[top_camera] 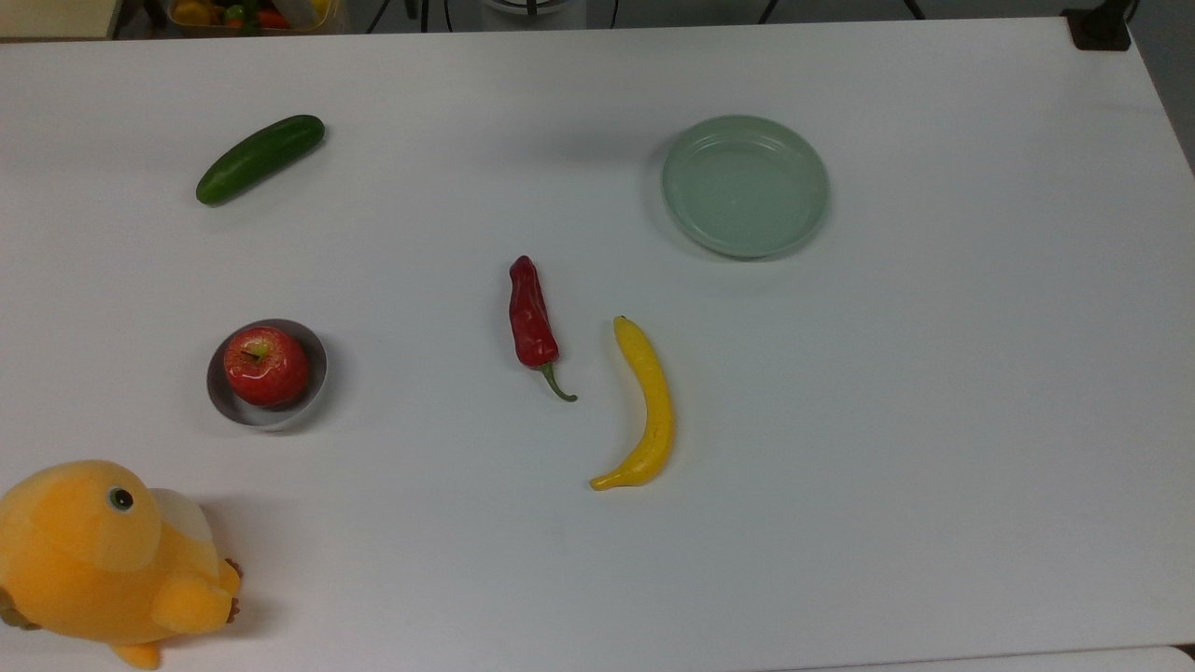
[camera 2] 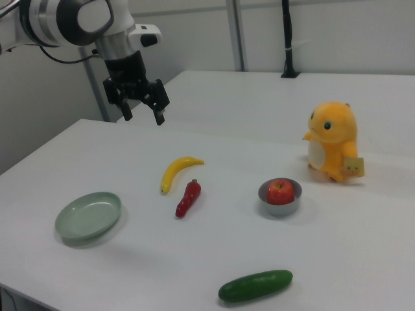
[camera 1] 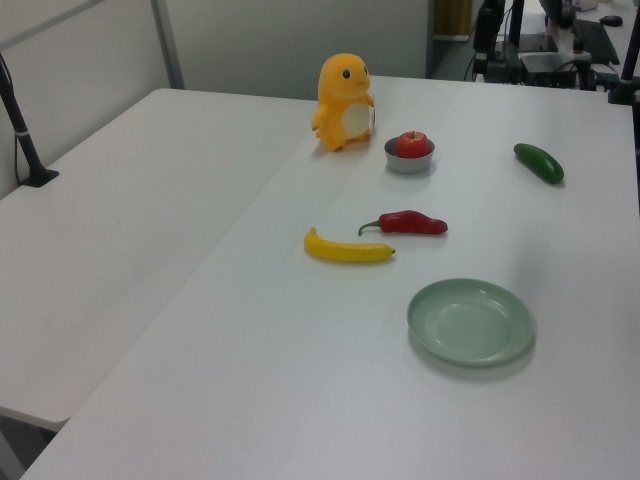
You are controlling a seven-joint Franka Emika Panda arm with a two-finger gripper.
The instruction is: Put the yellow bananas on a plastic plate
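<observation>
Going left to right in the top view, an orange plush toy [top_camera: 103,558] sits at the near corner of the white worktop [top_camera: 934,420]. Beyond it a grey bowl [top_camera: 267,374] holds a red apple [top_camera: 266,366], and farther back a cucumber [top_camera: 260,159] lies alone at an angle. Near the middle a chili [top_camera: 532,319] lies with its green stem towards the camera. The banana [top_camera: 644,403] lies just beside it on the top view's right, flat on the worktop, apart from the chili and curved away from it. The plate [top_camera: 745,185] stands well apart from the banana, farther back and to the top view's right, with nothing in it and nothing between the two.

In the right view the jaws [camera 2: 142,112] hang open in the air above the worktop, beyond the banana [camera 2: 176,171] and holding nothing. A small tag [camera 2: 353,167] on the toy bears a mark too small to read.
</observation>
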